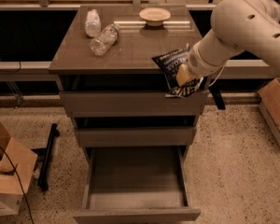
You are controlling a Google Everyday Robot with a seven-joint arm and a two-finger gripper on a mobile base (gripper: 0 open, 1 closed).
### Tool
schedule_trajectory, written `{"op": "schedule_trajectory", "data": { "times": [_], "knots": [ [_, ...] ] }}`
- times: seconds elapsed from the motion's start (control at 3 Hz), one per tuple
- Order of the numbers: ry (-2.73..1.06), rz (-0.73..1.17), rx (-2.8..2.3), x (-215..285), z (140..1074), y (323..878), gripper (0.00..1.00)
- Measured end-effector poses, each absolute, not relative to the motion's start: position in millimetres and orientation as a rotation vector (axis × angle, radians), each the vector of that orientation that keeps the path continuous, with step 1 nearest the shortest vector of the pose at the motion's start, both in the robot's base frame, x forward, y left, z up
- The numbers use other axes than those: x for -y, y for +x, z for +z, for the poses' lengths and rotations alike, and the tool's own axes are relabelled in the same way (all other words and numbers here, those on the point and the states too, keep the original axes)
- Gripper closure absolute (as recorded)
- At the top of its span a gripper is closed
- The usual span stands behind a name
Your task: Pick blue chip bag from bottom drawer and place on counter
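At the right near corner of the counter [130, 50] surface, the one arm [242, 27], cut off by the frame, holds its gripper [183, 76], jaws clamped on the one blue chip bag [168, 62], partly hidden. Of three drawers, the bottom drawer [135, 195] stands open. Two bottles [104, 38] and one bowl [154, 15] sit farther back.

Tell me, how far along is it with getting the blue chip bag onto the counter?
Done: the bottom drawer is open and the blue chip bag is out of it. In hand: the gripper holds the bag at the counter front edge. Left: move it over the top, set it down, let go.
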State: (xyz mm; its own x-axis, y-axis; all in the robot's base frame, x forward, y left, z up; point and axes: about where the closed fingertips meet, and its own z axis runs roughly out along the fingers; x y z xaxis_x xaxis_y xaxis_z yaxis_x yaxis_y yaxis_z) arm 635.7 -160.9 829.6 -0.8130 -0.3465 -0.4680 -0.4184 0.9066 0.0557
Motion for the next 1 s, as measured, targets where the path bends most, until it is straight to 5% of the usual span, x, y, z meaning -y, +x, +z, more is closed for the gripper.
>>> {"op": "schedule_trajectory", "data": {
  "times": [0.67, 1.0],
  "knots": [
    [-0.632, 0.031, -2.385, 135.4, 941.6, 650.6, 1.00],
    [-0.789, 0.103, -2.276, 97.9, 952.7, 715.3, 1.00]
  ]
}}
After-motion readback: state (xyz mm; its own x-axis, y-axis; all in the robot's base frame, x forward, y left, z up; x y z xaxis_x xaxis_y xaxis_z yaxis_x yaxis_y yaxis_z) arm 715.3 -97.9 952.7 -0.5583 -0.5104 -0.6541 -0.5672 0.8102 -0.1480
